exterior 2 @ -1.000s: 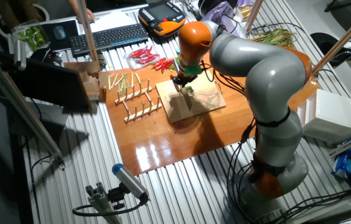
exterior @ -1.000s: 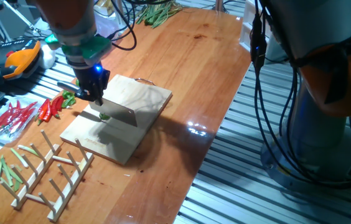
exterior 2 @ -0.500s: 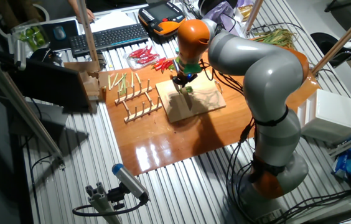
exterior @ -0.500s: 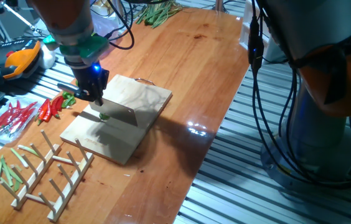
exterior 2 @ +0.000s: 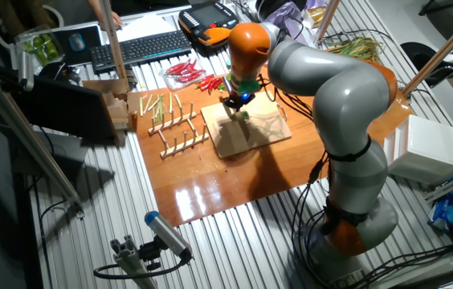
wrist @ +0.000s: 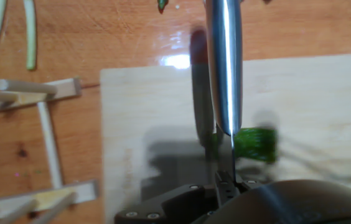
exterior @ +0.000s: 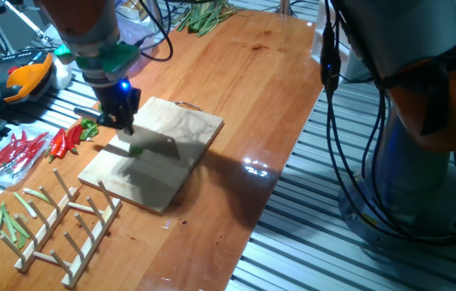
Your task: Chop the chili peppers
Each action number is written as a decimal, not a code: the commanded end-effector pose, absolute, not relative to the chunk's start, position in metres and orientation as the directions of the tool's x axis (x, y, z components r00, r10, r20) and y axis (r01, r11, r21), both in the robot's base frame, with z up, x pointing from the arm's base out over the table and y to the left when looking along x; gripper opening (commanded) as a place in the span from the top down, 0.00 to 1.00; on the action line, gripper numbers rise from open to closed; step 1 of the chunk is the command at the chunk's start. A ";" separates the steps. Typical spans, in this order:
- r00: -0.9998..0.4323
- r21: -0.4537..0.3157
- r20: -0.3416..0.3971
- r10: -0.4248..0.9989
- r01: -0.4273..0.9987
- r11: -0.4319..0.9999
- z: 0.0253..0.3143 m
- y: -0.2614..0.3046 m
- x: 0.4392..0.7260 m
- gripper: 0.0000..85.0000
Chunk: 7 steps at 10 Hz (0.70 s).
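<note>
hand view is showing jaws gripping the knife (wrist: 224, 68), blade slicing the chili pepper (wrist: 254, 144) on the board (wrist: 325, 106); next calls for shifting along.

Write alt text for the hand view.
A shiny knife handle runs down the middle of the frame, over a pale wooden cutting board, with a blurred green chili pepper just beside the blade's edge. A wooden rack and pale-green stalk strips lie on the table at left.

The knife (exterior: 149, 144) blade has kept its angle, now blurred.
</note>
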<state>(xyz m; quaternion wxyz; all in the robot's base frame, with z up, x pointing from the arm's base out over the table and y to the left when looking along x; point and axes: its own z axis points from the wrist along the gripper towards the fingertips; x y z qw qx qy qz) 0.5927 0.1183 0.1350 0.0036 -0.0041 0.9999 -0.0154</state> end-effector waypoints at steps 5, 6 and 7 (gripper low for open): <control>-1.000 -0.014 -0.030 0.005 0.006 1.000 0.129 0.110 0.597 1.00; -1.000 -0.009 -0.030 0.001 0.001 1.000 0.127 0.110 0.599 1.00; -1.000 -0.012 -0.030 -0.006 -0.005 1.000 0.124 0.110 0.600 1.00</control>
